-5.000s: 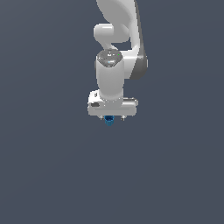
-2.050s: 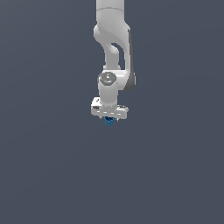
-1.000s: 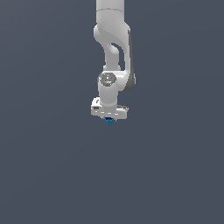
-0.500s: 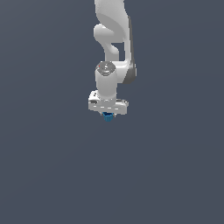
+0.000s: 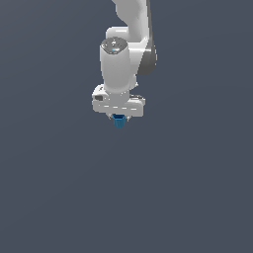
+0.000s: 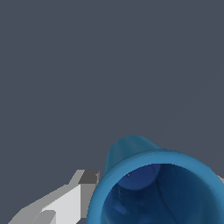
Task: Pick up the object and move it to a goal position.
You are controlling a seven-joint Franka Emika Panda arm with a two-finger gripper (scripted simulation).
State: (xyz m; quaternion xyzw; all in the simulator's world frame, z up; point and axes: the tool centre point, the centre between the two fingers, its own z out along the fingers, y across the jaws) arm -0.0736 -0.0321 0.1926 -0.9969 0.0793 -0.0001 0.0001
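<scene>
Gripper squeezes blue cup, held up in air under white arm. Wrist view: cup rim close to camera, finger beside it. Carry slow, keep squeeze tight, no jerks. Goal spot not seen.

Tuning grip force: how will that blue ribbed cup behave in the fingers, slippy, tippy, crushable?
The blue cup is hollow and open-rimmed, so it is probably light, and a hard squeeze might deform it. Its taper toward the base could let it slide out of the gripper. A wider rim over a narrow base suggests it may tip when set down.
</scene>
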